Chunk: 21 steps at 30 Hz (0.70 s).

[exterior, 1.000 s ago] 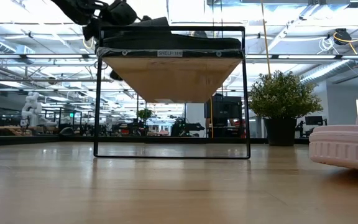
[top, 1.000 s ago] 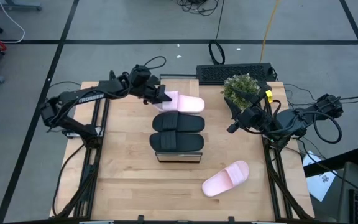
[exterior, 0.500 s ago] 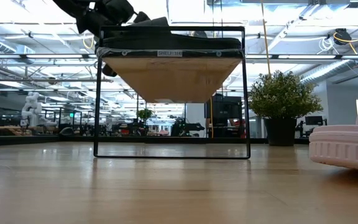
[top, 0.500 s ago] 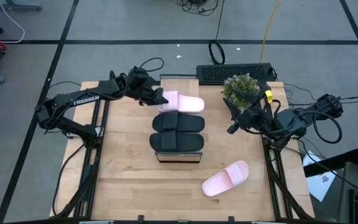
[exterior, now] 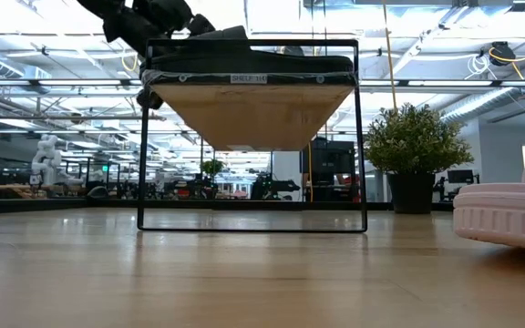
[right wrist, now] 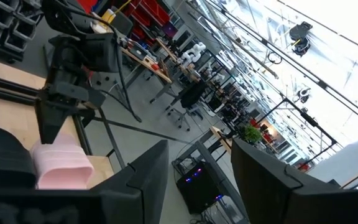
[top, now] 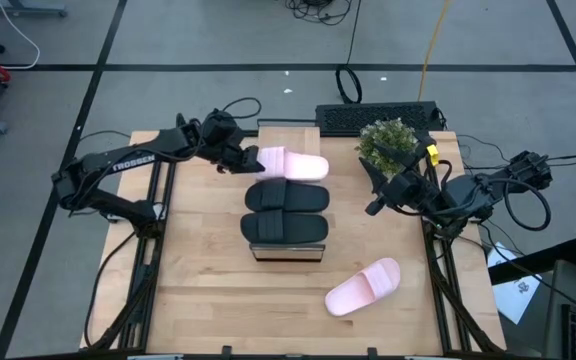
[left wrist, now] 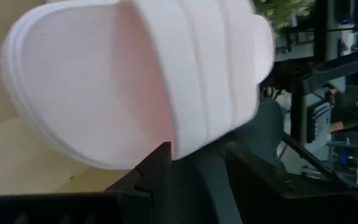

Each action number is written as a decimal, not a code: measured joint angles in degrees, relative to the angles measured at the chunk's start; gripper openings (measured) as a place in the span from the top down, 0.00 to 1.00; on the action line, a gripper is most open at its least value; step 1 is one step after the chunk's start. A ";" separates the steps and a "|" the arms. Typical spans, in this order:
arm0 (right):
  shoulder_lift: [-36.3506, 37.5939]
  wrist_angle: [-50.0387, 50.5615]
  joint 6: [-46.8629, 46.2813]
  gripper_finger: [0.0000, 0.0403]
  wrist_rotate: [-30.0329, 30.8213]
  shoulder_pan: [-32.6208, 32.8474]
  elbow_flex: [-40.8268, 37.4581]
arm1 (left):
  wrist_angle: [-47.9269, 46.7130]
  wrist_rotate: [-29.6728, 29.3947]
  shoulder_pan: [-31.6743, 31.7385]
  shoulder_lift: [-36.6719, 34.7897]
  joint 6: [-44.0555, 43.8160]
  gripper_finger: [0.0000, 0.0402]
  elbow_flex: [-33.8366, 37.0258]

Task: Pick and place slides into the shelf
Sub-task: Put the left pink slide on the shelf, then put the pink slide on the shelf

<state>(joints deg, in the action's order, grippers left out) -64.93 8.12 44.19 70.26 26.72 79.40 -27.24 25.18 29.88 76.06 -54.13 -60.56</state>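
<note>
The shelf (top: pixel 288 134) stands mid-table and carries three slides lying across its plank. A pale pink slide (top: pixel 296 166) lies at the far end, with two black slides (top: pixel 286 197) (top: pixel 285 228) nearer. A second pink slide (top: pixel 363 286) lies on the tabletop at the near right. My left gripper (top: pixel 250 158) is open just off the left end of the shelf's pink slide (left wrist: pixel 135 81), with nothing between its fingers. My right gripper (top: pixel 378 196) hangs open and high over the table's right side, beside the plant.
A potted plant (top: pixel 393 142) stands at the far right corner of the table, and a keyboard (top: pixel 378 117) lies behind it. In the low view the shelf (exterior: pixel 249 100) stands on thin dark legs, and the loose pink slide (exterior: pixel 504 214) fills the right edge.
My left gripper has drawn back toward the table's left edge, away from the pink slide on the shelf. More of the slide's left end now shows. The slide stays where it lay.
</note>
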 joint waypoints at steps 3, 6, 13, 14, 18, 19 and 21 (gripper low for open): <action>0.00 0.04 0.04 0.59 0.05 0.00 0.00 | -0.68 -0.84 -0.04 -1.42 0.04 0.64 -0.02; 0.00 0.04 0.06 0.59 0.11 0.00 0.00 | -0.75 -1.26 -0.04 -3.80 0.05 0.64 -0.02; 0.00 2.13 -1.51 0.59 0.20 0.18 0.00 | -1.65 -2.56 -0.16 -11.55 -0.98 0.64 -0.02; 0.00 3.74 -3.26 0.59 0.17 0.66 0.00 | -1.72 -3.11 -0.41 -12.83 -1.07 0.64 -0.02; 0.17 18.33 -18.51 0.59 -2.81 3.55 0.00 | -3.14 -6.22 -1.82 -17.98 -1.09 0.64 -0.02; 0.21 22.98 -25.07 0.59 -5.60 4.29 0.00 | -3.92 -7.23 -2.34 -19.24 -1.07 0.64 -0.02; 0.21 32.53 -39.14 0.59 -12.09 5.34 0.00 | -5.52 -9.71 -3.49 -21.34 -1.26 0.64 -0.02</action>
<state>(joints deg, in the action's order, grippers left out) -64.71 40.65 5.05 58.17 32.06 79.40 -32.76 15.47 26.39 54.72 -55.39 -60.58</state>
